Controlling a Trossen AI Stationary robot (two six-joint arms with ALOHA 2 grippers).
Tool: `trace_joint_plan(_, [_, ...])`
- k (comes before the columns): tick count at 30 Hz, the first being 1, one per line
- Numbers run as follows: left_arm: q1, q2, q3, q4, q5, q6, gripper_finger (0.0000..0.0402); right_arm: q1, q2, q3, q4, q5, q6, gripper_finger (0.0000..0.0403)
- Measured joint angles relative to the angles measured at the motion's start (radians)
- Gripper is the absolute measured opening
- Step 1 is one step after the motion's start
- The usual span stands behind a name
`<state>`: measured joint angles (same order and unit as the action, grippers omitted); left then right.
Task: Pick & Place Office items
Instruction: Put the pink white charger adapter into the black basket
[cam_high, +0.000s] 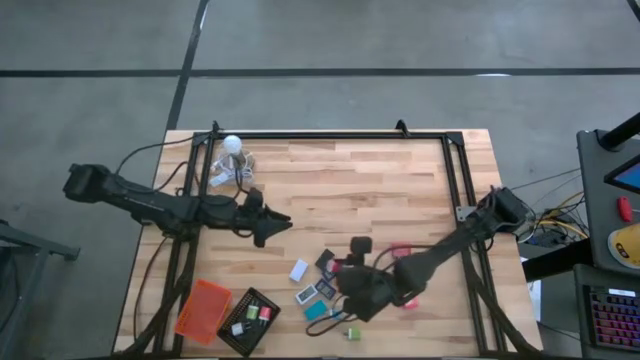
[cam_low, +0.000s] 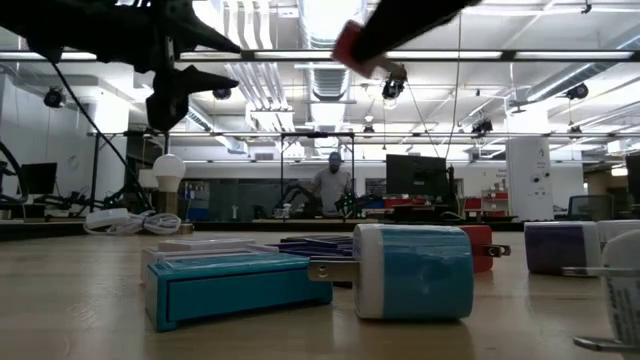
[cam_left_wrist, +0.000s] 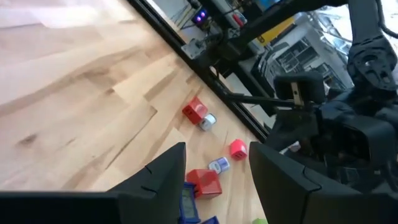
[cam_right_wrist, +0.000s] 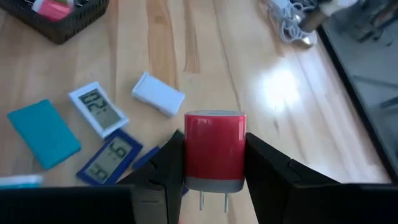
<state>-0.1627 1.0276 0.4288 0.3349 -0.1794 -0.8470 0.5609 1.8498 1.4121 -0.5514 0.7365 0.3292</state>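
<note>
My right gripper (cam_right_wrist: 214, 171) is shut on a red plug-in charger (cam_right_wrist: 214, 146) with a grey base and two metal prongs, above the cluster of office items. The gripper also shows in the high view (cam_high: 352, 290). Below it on the table lie a white block (cam_right_wrist: 158, 94), a white small display (cam_right_wrist: 98, 109), a blue-framed display (cam_right_wrist: 111, 158) and a teal flat box (cam_right_wrist: 43, 132). My left gripper (cam_left_wrist: 214, 177) is open and empty, raised over the table's middle left (cam_high: 270, 225). My right gripper pinches the red charger by its two opposite sides (cam_right_wrist: 191, 155) between its two fingers (cam_right_wrist: 168, 168). The prongs (cam_right_wrist: 212, 200) point back toward the wrist. The charger is lifted clear of the table, high up in the low view (cam_low: 350, 45).
An orange tray (cam_high: 203, 310) and a black tray (cam_high: 248, 320) holding a few pieces sit at the near left. A white bulb with a coiled cord (cam_high: 232, 148) stands at the far left. A teal box (cam_low: 240, 280) and a teal-and-white charger (cam_low: 410, 270) lie nearest the low camera.
</note>
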Motion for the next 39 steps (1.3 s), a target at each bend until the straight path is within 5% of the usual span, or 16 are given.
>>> trace_joint_plan(14, [-0.001, 0.1, 0.039, 0.047, 0.045, -0.022, 0.0184, -0.064, 0.019, 0.074, -0.01, 0.026, -0.073, 0.0159])
trace_joint_plan(39, [-0.001, 0.329, 0.198, 0.107, 0.138, 0.002, 0.0184, -0.172, 0.018, 0.072, 0.062, 0.025, -0.201, 0.0136])
